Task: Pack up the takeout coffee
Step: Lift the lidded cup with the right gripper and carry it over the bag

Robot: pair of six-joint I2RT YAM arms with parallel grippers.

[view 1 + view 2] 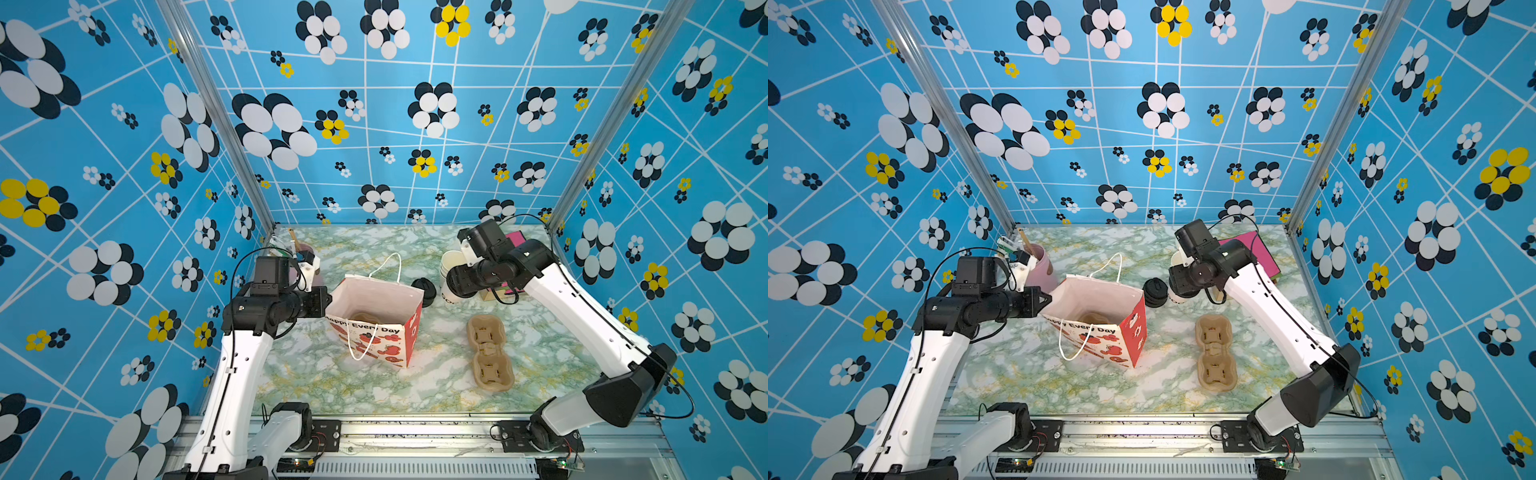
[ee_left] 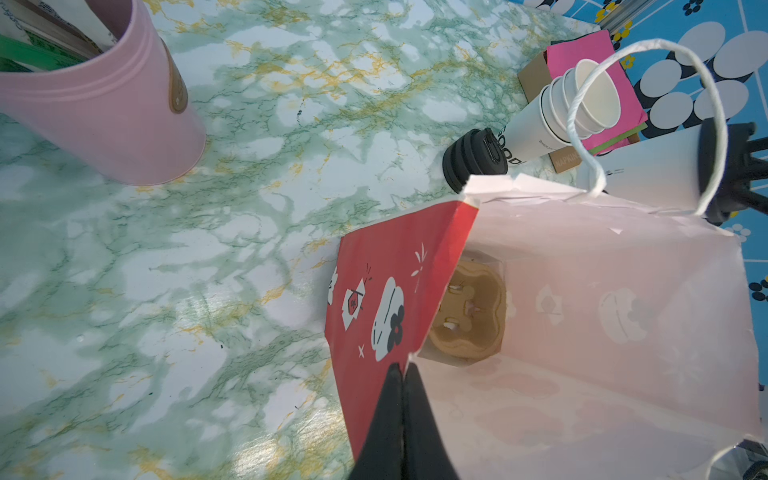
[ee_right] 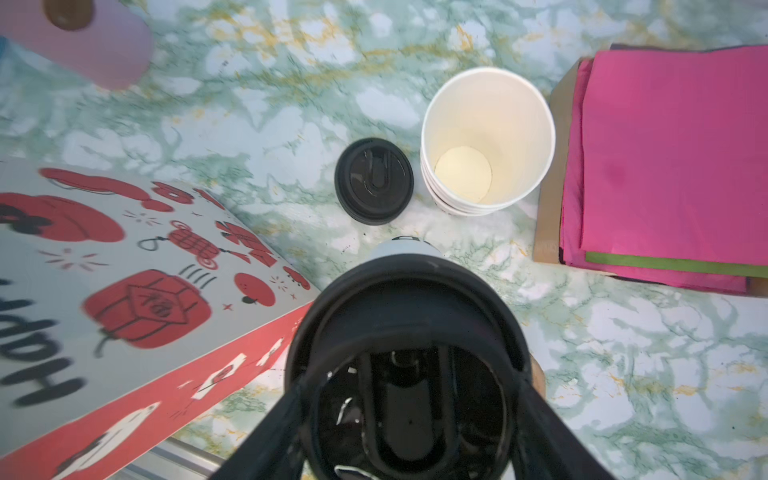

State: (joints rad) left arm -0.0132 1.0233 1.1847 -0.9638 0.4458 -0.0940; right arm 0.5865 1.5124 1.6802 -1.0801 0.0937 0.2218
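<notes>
The takeout coffee [image 2: 652,174], a white cup under a black lid, is held by the right gripper [image 3: 415,382], whose fingers press in on both sides at the lid. It is outside the paper bag [image 1: 382,332], just beside the bag's rim, near the stack of black lids [image 3: 374,183] and the stack of lidless cups [image 3: 486,141]. It is lifted clear of the table [image 1: 332,382]. The left gripper [image 2: 402,374] is pinched tight on the bag's rim; the bag stands upright, mouth open. A brown cup carrier [image 2: 469,316] lies on the bag's floor. A second carrier [image 1: 490,353] lies on the table, apart from the bag. Pink napkins [image 3: 673,158] sit beside the cups.
</notes>
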